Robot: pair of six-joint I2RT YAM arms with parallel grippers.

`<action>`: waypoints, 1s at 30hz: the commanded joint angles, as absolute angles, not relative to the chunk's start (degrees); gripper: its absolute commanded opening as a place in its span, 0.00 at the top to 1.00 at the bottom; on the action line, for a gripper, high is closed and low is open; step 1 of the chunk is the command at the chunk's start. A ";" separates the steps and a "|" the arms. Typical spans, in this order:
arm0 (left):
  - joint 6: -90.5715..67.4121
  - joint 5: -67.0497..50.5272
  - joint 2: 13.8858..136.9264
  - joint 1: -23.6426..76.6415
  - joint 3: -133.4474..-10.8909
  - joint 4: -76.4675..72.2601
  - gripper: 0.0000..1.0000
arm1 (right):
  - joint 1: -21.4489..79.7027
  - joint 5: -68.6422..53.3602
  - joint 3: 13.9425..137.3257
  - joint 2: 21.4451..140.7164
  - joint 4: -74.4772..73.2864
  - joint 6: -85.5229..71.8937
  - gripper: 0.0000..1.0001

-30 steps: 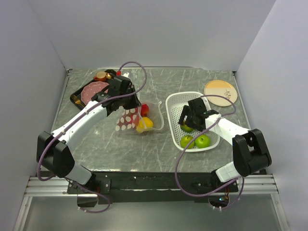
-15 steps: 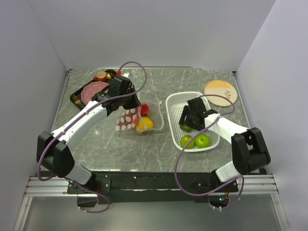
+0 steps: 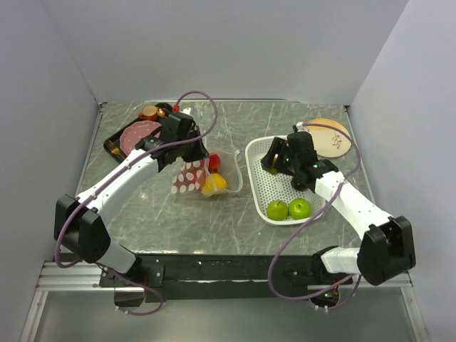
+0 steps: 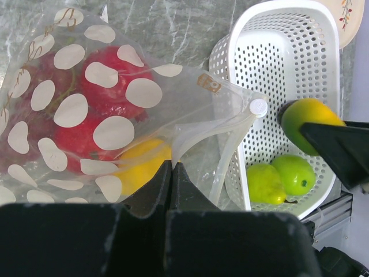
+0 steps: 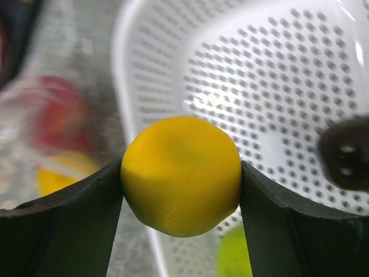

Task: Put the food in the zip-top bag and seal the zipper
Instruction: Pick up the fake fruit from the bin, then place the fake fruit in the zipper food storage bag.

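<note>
The zip-top bag (image 3: 191, 176) (image 4: 115, 104), clear with white dots, lies at mid-table with red fruits (image 4: 106, 86) and a yellow citrus (image 4: 141, 167) inside. Its mouth gapes toward the basket, with the zipper (image 4: 222, 122) curving loose. My left gripper (image 4: 172, 165) (image 3: 194, 154) is shut on the bag's mouth edge. My right gripper (image 5: 181, 173) (image 3: 275, 162) is shut on a yellow-green fruit (image 5: 181, 173) (image 4: 308, 118), held above the basket's far left part. A green pear and a green apple lie in the basket's near end.
The white perforated basket (image 3: 251, 158) (image 4: 233, 63) stands right of the bag. A black tray (image 3: 114, 142) at the back left holds a pink dotted plate (image 3: 135, 132), with a brown round piece (image 3: 149, 111) beyond it. A round plate (image 3: 329, 135) lies at the back right.
My right gripper narrowed onto the yellow-green fruit in the basket, then lifted it up and toward the basket's far end. The left gripper and bag stayed still.
</note>
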State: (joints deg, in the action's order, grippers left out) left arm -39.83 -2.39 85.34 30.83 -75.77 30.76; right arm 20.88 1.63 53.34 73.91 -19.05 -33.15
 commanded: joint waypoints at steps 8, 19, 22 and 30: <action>-40.51 -3.60 85.52 31.11 -78.57 28.74 0.99 | 32.16 -8.00 56.33 72.59 -7.82 -38.76 0.71; -40.52 -5.80 86.84 31.64 -79.45 27.16 0.99 | 35.50 -10.90 63.89 85.50 -5.37 -38.50 0.69; -40.96 -5.37 86.22 31.55 -79.63 26.72 0.99 | 36.64 -14.40 65.65 88.58 -2.47 -39.46 0.66; -41.31 -2.29 81.92 31.64 -79.63 26.98 0.99 | 38.06 -20.31 67.68 92.29 -0.44 -39.46 0.19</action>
